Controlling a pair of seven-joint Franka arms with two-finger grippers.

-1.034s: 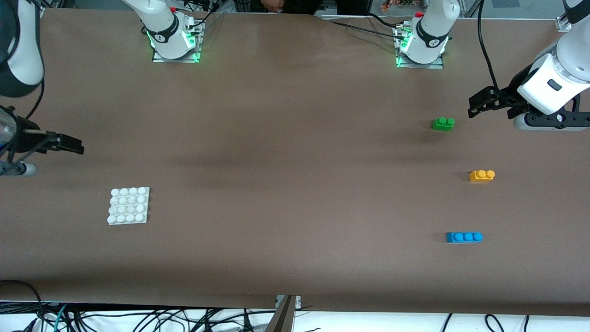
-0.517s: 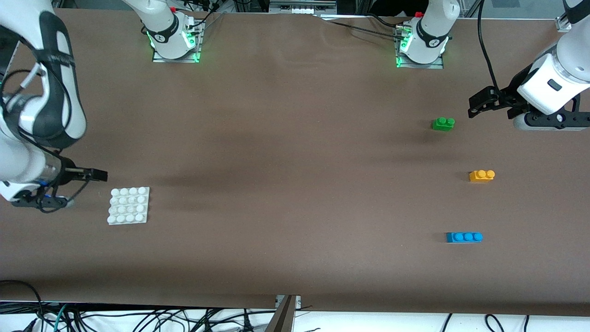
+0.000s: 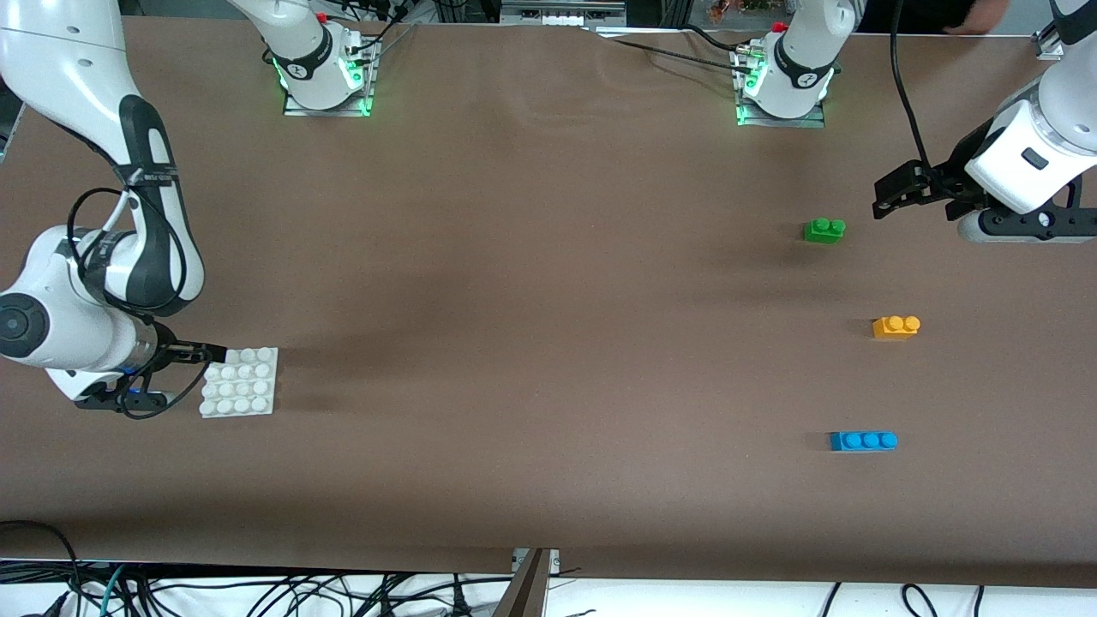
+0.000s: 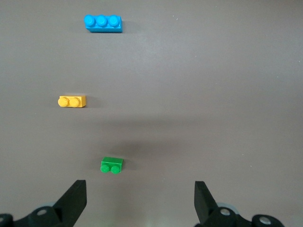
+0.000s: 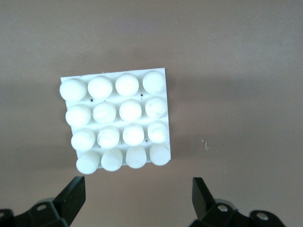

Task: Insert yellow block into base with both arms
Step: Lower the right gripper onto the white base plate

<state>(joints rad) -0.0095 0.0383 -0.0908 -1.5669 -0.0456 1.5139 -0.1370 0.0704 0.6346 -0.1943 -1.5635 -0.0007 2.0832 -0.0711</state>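
The yellow block (image 3: pixel 896 326) lies on the table toward the left arm's end, between a green brick and a blue brick; it also shows in the left wrist view (image 4: pixel 72 101). The white base (image 3: pixel 240 381) lies flat toward the right arm's end and shows in the right wrist view (image 5: pixel 116 120). My right gripper (image 3: pixel 201 364) is open and empty, low at the base's edge toward the right arm's end, with its jaws (image 5: pixel 137 191) just short of the plate. My left gripper (image 3: pixel 891 195) is open and empty, hovering beside the green brick, jaws (image 4: pixel 139 191) wide apart.
A green two-stud brick (image 3: pixel 824 230) lies farther from the front camera than the yellow block, and a blue three-stud brick (image 3: pixel 863 440) lies nearer. Both show in the left wrist view, green (image 4: pixel 112 165) and blue (image 4: pixel 103 22). Cables hang below the table's front edge.
The right arm has swung in from the table's end and brought its gripper down to the base's edge. The left arm has stayed nearly still. No block has moved.
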